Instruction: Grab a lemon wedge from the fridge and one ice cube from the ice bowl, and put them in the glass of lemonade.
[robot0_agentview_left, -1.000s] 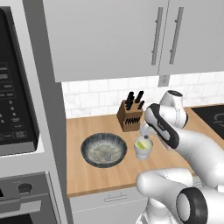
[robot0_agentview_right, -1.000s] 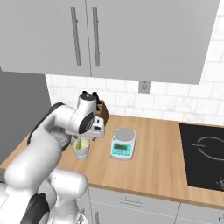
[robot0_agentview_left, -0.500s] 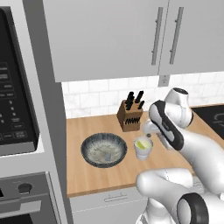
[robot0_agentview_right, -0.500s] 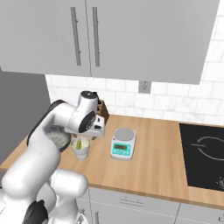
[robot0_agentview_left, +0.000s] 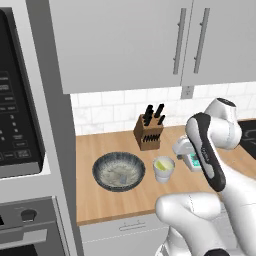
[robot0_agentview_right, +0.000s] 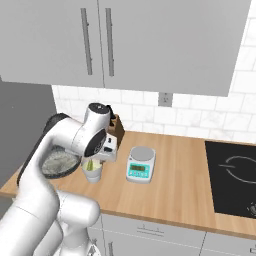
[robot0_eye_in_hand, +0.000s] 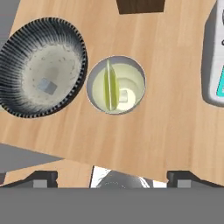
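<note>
Hand view: at frame centre we see lemon wedge (robot0_eye_in_hand: 110, 85) and ice cube (robot0_eye_in_hand: 124, 95) inside glass of lemonade (robot0_eye_in_hand: 115, 84); gripper (robot0_eye_in_hand: 112, 177) released, empty.

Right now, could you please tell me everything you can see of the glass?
The glass is a short, round, whitish translucent cup standing upright on the wooden counter, just beside the ice bowl and apart from the scale. It holds pale yellow liquid. A thin yellow-green lemon wedge stands on edge inside, with a small pale ice cube beside it. The open gripper hovers above, not touching.
</note>
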